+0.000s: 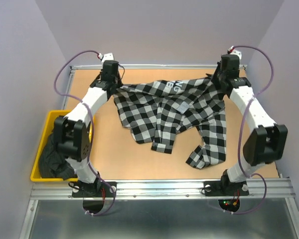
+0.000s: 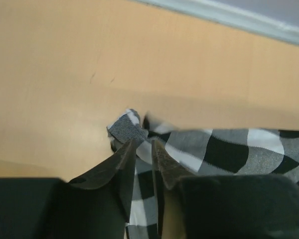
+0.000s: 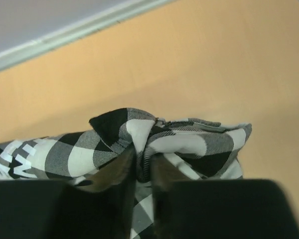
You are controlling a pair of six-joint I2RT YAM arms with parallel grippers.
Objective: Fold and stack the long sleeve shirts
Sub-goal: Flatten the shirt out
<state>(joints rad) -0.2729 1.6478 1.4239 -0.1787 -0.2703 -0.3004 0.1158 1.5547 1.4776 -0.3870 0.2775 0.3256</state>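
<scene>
Fold of check shirt (image 1: 169, 107) pinched in right hand (image 3: 143, 153); left hand (image 2: 143, 144) barely parted.

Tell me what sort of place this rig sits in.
Probably a robotics lab test cell: plain walls box in a wooden tabletop, two arms are bolted to an aluminium rail, and a checked shirt and yellow bin serve as props.

black shirt (image 1: 52, 154) half behind left arm (image 1: 72, 137), lettering (image 1: 173, 85) on check shirt (image 1: 164, 114) too small to read

White lettering (image 1: 175, 85) on check shirt (image 1: 159, 112), too blurry to read.
</scene>
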